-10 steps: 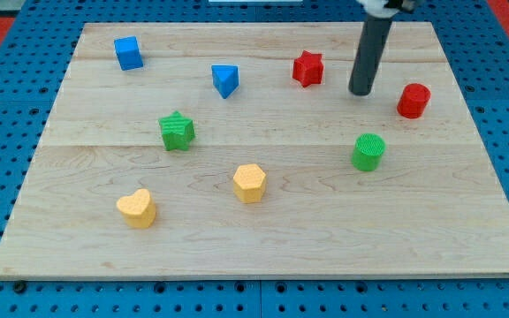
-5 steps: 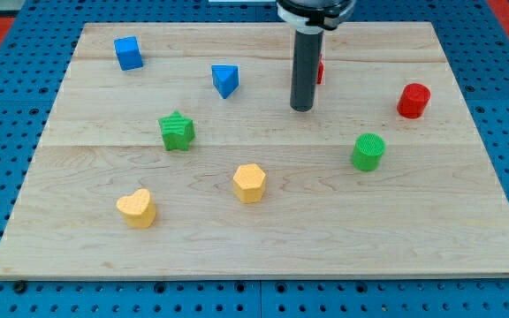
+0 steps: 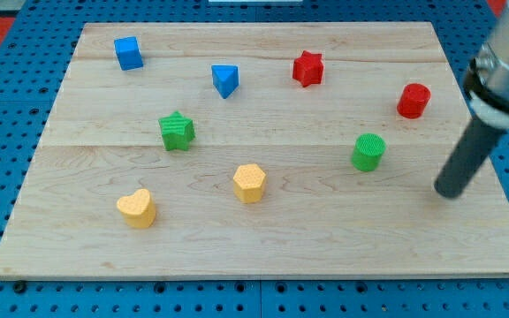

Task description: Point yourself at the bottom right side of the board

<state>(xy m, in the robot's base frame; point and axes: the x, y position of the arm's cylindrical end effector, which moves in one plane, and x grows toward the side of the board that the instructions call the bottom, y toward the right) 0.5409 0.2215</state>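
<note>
My tip (image 3: 449, 194) sits near the board's (image 3: 263, 256) right edge, approx. midway down, w/ green cylinder (image 3: 368, 152) nearby, bottom right corner open below; no fingers, nothing to grip, just a rigid rod.

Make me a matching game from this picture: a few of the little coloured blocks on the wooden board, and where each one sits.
Things:
1. blue cube block
2. yellow heart block
3. red cylinder block
4. green cylinder block

Places:
A. the view's bottom left
B. nearest my tip, to its left
C. the view's top left
D. the view's right edge, above my tip

Pairs: 1-C, 2-A, 3-D, 4-B
</note>
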